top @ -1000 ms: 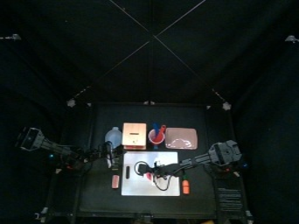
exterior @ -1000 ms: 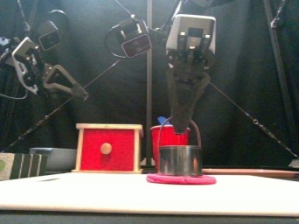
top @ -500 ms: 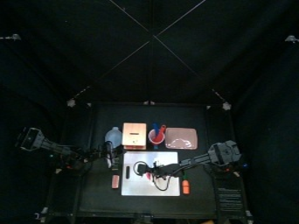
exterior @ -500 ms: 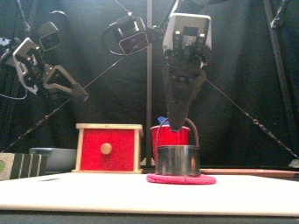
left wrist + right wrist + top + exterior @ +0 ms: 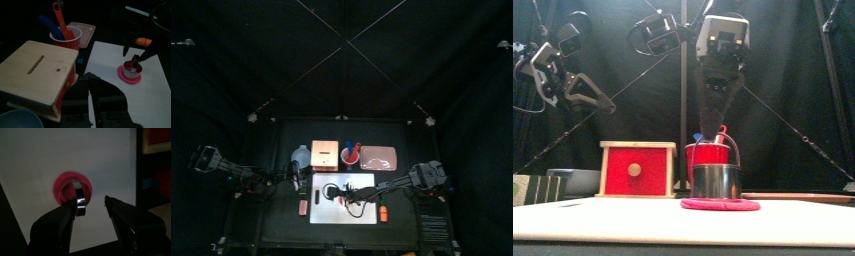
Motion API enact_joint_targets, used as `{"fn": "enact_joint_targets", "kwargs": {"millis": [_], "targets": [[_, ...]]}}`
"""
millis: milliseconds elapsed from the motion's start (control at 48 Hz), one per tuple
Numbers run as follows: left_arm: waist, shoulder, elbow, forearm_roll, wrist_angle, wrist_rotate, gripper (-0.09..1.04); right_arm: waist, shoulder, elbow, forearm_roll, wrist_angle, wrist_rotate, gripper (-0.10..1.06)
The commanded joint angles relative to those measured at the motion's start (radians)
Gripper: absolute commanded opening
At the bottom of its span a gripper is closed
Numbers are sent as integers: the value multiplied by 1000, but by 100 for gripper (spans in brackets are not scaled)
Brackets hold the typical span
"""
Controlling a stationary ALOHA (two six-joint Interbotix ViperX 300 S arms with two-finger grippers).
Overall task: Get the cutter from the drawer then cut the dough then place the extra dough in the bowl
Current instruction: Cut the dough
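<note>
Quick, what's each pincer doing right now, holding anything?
Left pincer: closed, holding nothing.
Right pincer: open, empty, over the metal cutter sitting on the pink dough.

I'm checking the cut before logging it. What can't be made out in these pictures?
- Whether the dough is cut through: the cutter stands on it in the front and both wrist views.
- Inside of the bowl: cut off at the left wrist view's edge; the front view looks level at its wall.
- Top view: everything is too small for detail.
</note>
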Motion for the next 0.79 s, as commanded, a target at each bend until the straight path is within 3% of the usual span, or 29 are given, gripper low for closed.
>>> {"fn": "enact_joint_targets", "kwargs": {"millis": [21,271,375,479,688,792], "targets": [[-3,8,-49,43,-2,2,34,23,-98,25,-31,-26,3,84],[-3,23,-74,81,-2,3,34,41,-192,130,-38,-97,5,84],[-3,43,-89,117,-2,3,34,38,-255,193,-46,-241,18,84],[-3,94,-94,158,-2,3,35,34,-333,313,-89,-462,87,84],[-9,225,-178,190,-2,2,45,-69,-425,584,-247,-842,253,84],[-21,298,-222,192,-8,0,55,-126,-431,661,-281,-999,278,84]]}}
